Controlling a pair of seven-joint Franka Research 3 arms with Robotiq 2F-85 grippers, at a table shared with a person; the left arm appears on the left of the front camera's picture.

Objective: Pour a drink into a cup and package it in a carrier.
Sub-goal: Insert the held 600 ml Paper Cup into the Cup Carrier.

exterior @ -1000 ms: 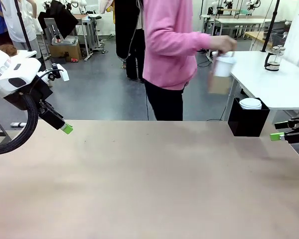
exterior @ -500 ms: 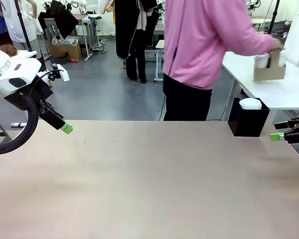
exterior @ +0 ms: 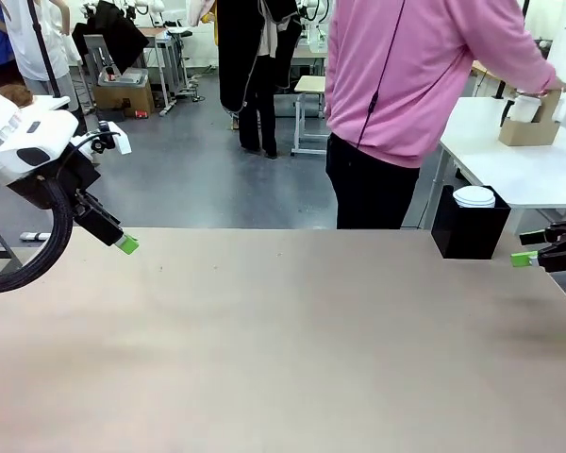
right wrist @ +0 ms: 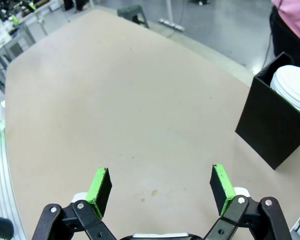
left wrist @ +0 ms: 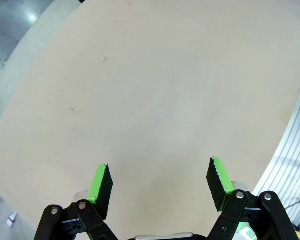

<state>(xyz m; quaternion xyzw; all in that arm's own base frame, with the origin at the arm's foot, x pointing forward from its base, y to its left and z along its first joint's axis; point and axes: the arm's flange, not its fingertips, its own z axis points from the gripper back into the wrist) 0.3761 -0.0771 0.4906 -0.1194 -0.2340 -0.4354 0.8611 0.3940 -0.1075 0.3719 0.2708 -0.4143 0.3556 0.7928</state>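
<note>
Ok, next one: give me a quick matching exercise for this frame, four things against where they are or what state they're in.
Things:
1. carrier
2. black box
3. left gripper
4. person's hand

Places or states:
A. far right corner of the robot's table, white lids inside
B. open, over bare tabletop
C. on the white side table behind
D. at the carrier's handle

Pairs: 1-C, 2-A, 3-B, 4-D

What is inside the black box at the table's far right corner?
A stack of white lids shows above the rim of the black box. The box's walls hide how deep the stack goes.
</note>
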